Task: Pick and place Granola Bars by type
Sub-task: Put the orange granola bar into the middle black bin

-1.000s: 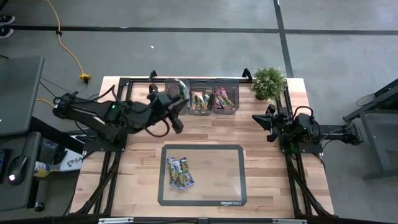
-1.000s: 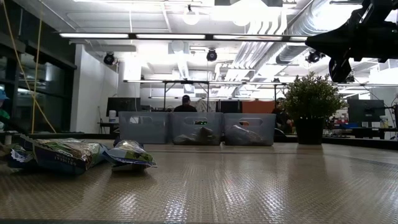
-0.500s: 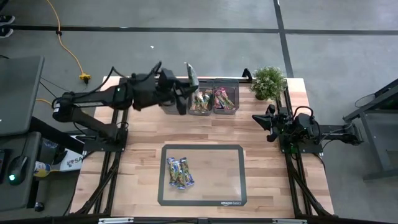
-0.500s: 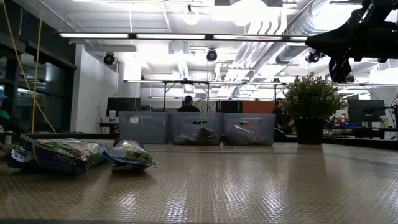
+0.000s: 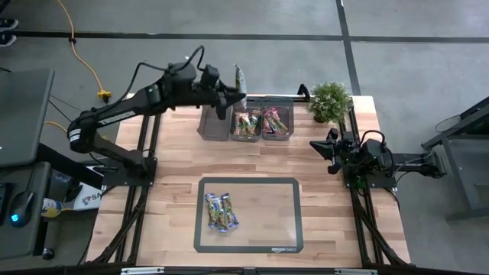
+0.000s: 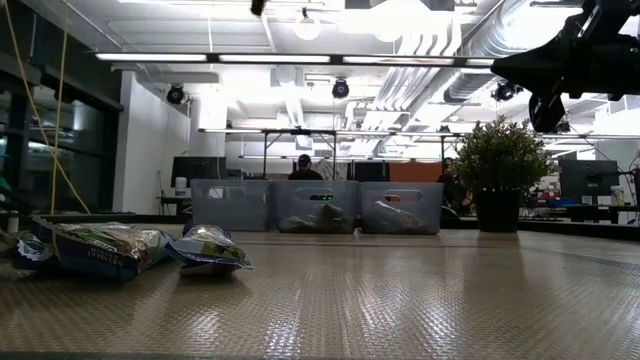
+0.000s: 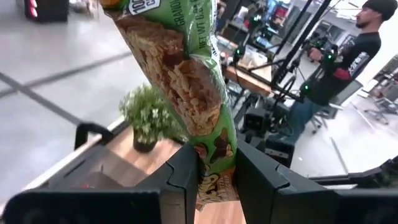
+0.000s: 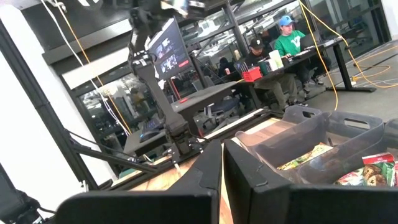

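Note:
My left gripper (image 5: 229,98) is raised above the far row of bins, shut on a green-wrapped granola bar (image 5: 239,80). The left wrist view shows this bar (image 7: 186,81) reaching out past the fingers. A few more bars in blue and green wrappers (image 5: 220,211) lie flat on the dark mat; the low view shows them at its left (image 6: 100,250). The middle bin (image 5: 246,124) holds tan and green bars, and the right bin (image 5: 277,120) holds pink ones. My right gripper (image 5: 322,154) waits shut near the table's right edge. My left gripper pinches the green bar between its two fingers (image 7: 186,180) at one end of the wrapper (image 7: 217,155). The fingers lie across the bar's width. The bar is lifted clear and sticks out beyond the fingertips, high over the bins.
Three dark grey bins stand side by side at the table's far edge, the left one (image 5: 214,124) under my left arm. A potted plant (image 5: 330,101) stands at the far right corner. The black-framed mat (image 5: 248,183) lies in the middle. People sit at desks in the room beyond.
My left gripper, still shut on the green bar, has moved toward the far edge and a little right. It has tipped upward, and the bar now stands high over the bins. The right arm has kept still.

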`<state>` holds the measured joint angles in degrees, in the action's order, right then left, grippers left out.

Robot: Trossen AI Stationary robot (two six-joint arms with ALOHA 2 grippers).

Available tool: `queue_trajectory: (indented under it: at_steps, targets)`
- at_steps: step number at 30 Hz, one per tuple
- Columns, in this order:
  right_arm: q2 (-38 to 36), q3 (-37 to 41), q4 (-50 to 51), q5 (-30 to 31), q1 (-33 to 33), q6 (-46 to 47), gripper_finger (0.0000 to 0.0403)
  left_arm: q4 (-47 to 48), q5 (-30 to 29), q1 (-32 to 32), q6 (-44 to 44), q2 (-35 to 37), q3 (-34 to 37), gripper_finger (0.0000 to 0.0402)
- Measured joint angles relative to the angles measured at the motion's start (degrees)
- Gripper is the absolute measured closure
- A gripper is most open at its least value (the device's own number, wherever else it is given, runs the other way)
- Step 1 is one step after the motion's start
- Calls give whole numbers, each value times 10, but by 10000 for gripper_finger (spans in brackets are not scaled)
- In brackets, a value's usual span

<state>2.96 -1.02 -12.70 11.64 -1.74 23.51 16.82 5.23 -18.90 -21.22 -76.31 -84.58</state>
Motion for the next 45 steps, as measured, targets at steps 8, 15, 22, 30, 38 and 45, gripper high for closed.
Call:
queue_trajectory:
  at_steps: [8, 15, 22, 30, 38, 45]
  targets:
    - [0, 0, 0, 0, 0, 0, 402, 5, 139, -84, -73, -72, 0, 316]
    - [0, 0, 0, 0, 0, 0, 402, 61, 182, -116, -136, -143, 1, 316]
    - [0, 0, 0, 0, 0, 0, 402, 131, 181, -119, -161, -211, 1, 316]
    - [0, 0, 0, 0, 0, 0, 402, 142, 127, -119, -197, -272, 0, 316]
    - [0, 0, 0, 0, 0, 0, 402, 185, 24, -119, -197, -297, 0, 316]
    - [0, 0, 0, 0, 0, 0, 402, 214, -5, -119, -196, -317, -2, 316]
